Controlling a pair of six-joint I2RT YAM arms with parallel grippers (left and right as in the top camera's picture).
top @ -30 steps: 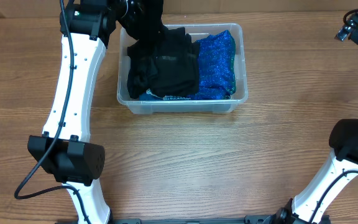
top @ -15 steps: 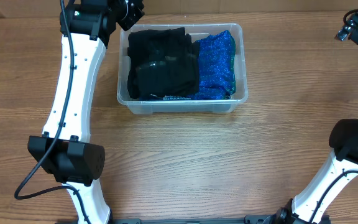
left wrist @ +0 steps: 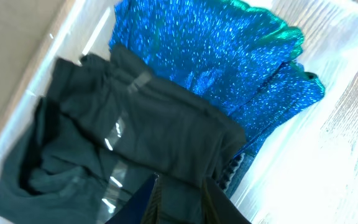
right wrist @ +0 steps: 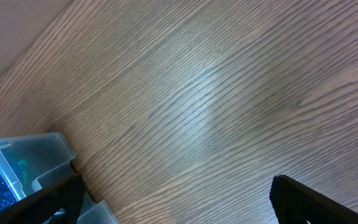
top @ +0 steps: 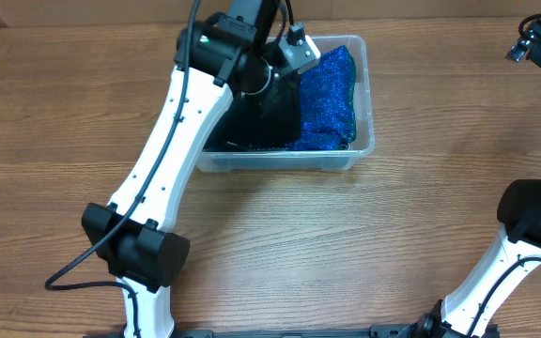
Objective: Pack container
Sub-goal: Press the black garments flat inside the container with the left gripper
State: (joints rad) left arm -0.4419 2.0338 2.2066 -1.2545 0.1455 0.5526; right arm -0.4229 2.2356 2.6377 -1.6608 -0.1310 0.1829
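The clear plastic container is sitting at the twelve o'clock edge of the wooden table and holding two garments. A black garment is lying crumpled on its nine o'clock side and a sparkly blue garment on its three o'clock side, the two touching. The left arm is reaching over the container, with the left gripper directly over the black garment. Its fingers are standing close together; whether they are clenched cannot be told. The right gripper is hovering released, fingers wide apart, over bare wood at two o'clock, well apart from the container.
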